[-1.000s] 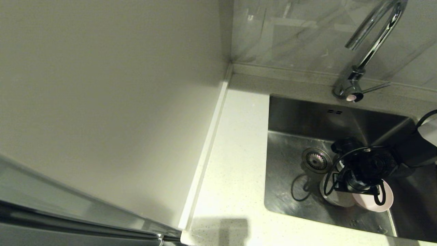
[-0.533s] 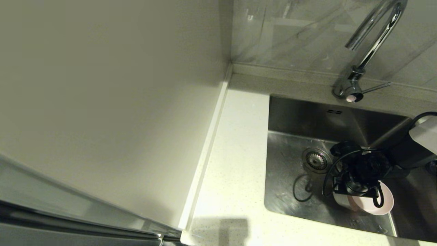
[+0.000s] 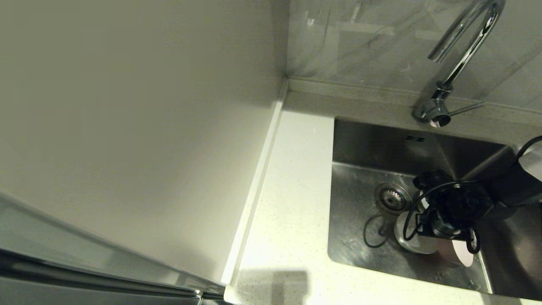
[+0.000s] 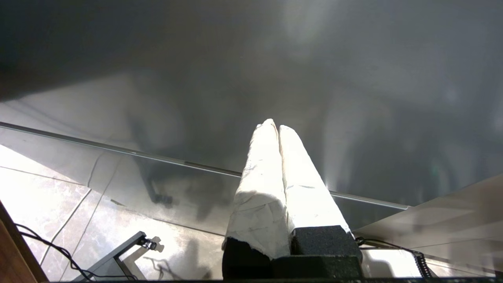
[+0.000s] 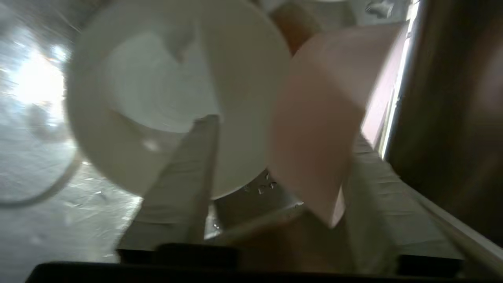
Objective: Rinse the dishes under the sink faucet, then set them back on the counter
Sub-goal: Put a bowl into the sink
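My right gripper (image 5: 283,157) is down in the sink (image 3: 360,144), open, its fingers (image 5: 184,184) spread wide. The pale pink bowl (image 5: 314,129) stands tipped on its edge between them, close against the far finger. A white bowl (image 5: 157,98) lies upright on the basin floor beside it, partly under the other finger. From the head view the white bowl (image 3: 413,242) and pink bowl (image 3: 459,254) peek out below my black right wrist (image 3: 457,207). A third bowl is not visible. The chrome faucet (image 3: 461,55) rises behind the basin. My left gripper (image 4: 275,125) is shut and empty, parked away from the sink.
The drain strainer (image 3: 392,198) sits just left of the bowls. White counter (image 3: 292,190) runs along the sink's left side, bounded by a pale side wall (image 3: 127,127). The faucet lever (image 3: 465,109) points right. A black cable loops from my right wrist.
The pink bowl has gone from lying open to standing on edge. More of the white bowl shows to its left. My right wrist shifted slightly.
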